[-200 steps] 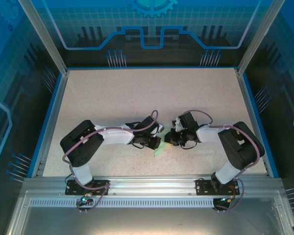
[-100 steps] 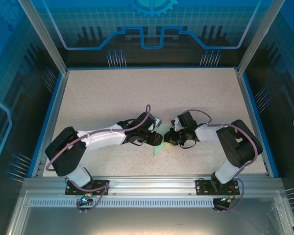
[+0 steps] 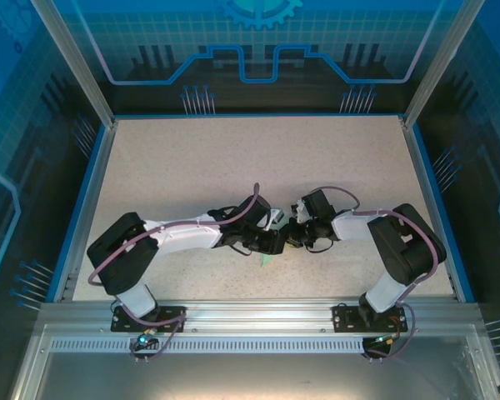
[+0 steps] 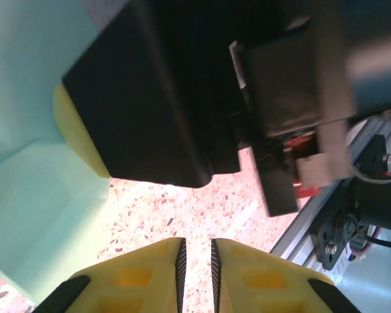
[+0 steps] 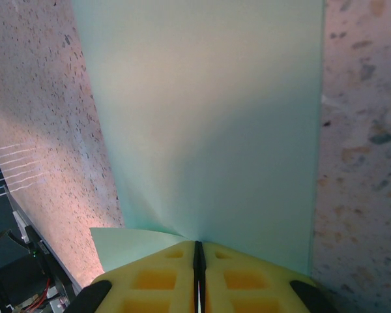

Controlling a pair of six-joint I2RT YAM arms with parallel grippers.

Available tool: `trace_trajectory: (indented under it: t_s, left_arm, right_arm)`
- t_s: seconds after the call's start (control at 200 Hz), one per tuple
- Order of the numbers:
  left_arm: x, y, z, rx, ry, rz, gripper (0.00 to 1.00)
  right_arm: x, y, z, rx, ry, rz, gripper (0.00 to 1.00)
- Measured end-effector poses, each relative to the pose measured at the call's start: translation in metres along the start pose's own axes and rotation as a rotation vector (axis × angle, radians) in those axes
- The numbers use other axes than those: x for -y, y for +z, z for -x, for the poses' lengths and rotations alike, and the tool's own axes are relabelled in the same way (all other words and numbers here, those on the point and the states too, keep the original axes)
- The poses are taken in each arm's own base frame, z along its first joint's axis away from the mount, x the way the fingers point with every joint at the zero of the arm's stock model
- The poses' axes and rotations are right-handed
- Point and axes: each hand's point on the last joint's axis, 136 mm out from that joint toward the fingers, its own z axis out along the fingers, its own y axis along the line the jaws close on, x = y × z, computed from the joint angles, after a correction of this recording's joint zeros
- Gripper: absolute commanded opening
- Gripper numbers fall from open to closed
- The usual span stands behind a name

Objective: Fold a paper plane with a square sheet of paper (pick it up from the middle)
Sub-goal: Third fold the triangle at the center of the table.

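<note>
Right gripper is pinching the thin pale mint-green paper sheet (partly folded, I think); left gripper is hovering slightly ajar, empty. Most folds probably remaining.

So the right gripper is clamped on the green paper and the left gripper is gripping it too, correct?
No. The right gripper is clamped on the green paper, but the left gripper grips nothing: the left wrist view shows bare table through the narrow gap between its fingers, with the paper beside them.
</note>
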Motion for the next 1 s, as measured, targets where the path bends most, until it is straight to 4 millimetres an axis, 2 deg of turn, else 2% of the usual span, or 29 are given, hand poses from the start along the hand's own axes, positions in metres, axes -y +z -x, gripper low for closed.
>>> trace_trajectory:
  t_s: [0.175,0.405,0.585,1.0]
  left_arm:
    - [-0.005,0.011,-0.010,-0.052,-0.009,0.014,0.23]
    - [-0.005,0.018,-0.006,-0.069,0.011,0.033,0.23]
    - [-0.015,0.026,-0.007,-0.085,0.020,0.071,0.22]
    - [-0.032,0.028,-0.011,-0.095,0.045,0.144,0.22]
  right_arm:
    - [-0.001,0.001,0.001,-0.005,0.000,0.004,0.11]
    - [-0.001,0.001,0.001,-0.005,0.000,0.005,0.12]
    - [-0.001,0.001,0.001,-0.005,0.002,0.005,0.12]
    - [-0.001,0.001,0.001,-0.007,0.002,0.007,0.12]
